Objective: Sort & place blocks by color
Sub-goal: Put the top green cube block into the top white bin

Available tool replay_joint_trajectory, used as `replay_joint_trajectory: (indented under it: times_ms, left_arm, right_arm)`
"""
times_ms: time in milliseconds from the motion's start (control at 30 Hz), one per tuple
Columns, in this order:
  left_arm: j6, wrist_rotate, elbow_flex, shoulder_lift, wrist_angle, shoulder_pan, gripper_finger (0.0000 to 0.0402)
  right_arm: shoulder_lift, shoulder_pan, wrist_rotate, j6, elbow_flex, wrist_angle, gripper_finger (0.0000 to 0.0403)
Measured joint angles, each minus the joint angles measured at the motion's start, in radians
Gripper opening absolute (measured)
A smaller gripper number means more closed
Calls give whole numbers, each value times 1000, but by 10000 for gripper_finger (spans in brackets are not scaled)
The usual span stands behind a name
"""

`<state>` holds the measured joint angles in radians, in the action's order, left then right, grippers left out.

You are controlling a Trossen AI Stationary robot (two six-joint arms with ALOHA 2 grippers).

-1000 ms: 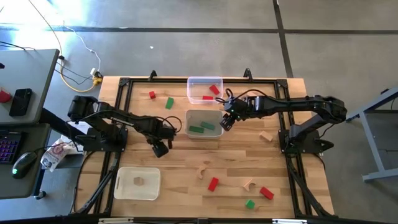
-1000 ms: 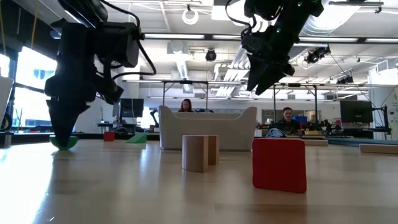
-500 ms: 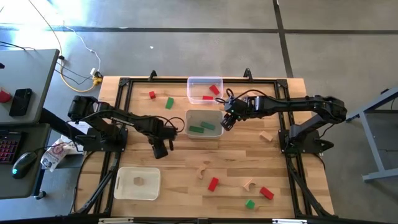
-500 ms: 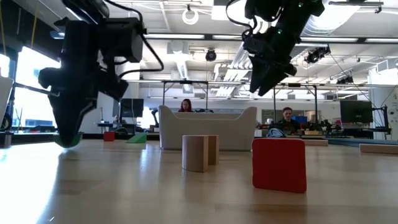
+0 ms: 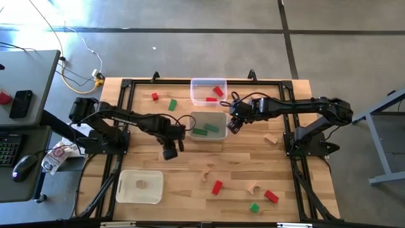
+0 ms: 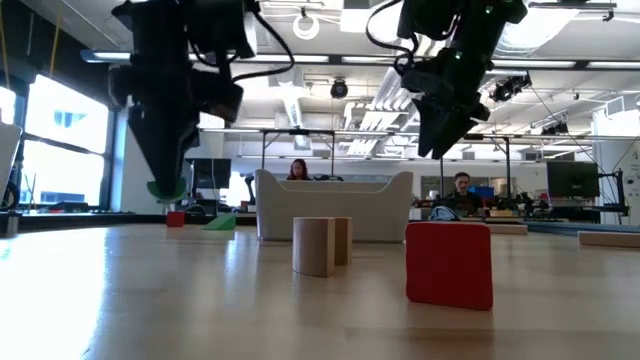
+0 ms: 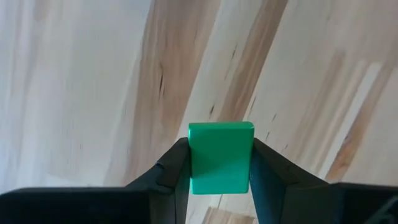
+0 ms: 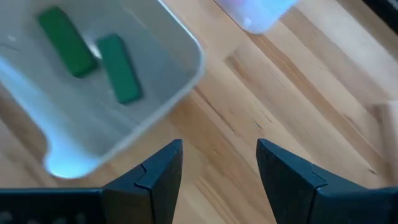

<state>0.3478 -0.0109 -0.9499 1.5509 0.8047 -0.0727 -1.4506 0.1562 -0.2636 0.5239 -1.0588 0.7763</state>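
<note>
Far left on the table: a white tray (image 5: 124, 192) at the near corner, one plain wood block (image 5: 140, 184) inside. Further back, a small red block (image 5: 154, 96) and a green block (image 5: 172, 104) lying on the bare wood.

Left gripper (image 5: 169, 152) up off the table, just left of the middle tray. Fingers (image 7: 169, 175) squeezed tight on a green block (image 7: 221, 157), one on each side, block poking out past the tips. Same green block (image 6: 166, 189) seen from low down, hanging above the table top.

In the middle, a white tray (image 5: 195, 116) with two green bars (image 5: 206, 130) lying in it, side by side. Behind it, a clear tray (image 5: 197, 83) with red blocks (image 5: 216, 93) inside.

Right gripper (image 5: 233, 125) hanging over the right edge of the middle tray. Fingers (image 8: 153, 172) about half open, nothing between them, touching nothing. Below them, the tray's corner and bare table.

Near side of the table, more loose blocks: a wood piece (image 5: 207, 172), a red block (image 5: 217, 187), a wood arch (image 5: 253, 187), a green block (image 5: 254, 207), another red block (image 5: 271, 196). Further right and back, one wood block (image 5: 271, 138) by the right arm's base. Low down, a wood block (image 6: 320, 245) and a red block (image 6: 449, 264) close to the camera.
</note>
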Motion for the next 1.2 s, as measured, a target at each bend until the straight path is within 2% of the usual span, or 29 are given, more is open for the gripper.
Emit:
replay_joint_trajectory:
  times_ms: [267,467,933,1200]
  left_arm:
    - [-63,71,-92,0,-64,-15,100]
    - [-146,75,-140,0,-198,-22,101]
    - [-193,75,-142,0,-395,-150,101]
    - [-168,67,-143,77,-444,-211,103]
  right_arm:
    - [0,22,-52,86,0,144,193]
    - [0,55,-62,108,0,222,193]
    - [0,175,-72,80,0,234,193]
    - [0,260,-65,105,0,221,193]
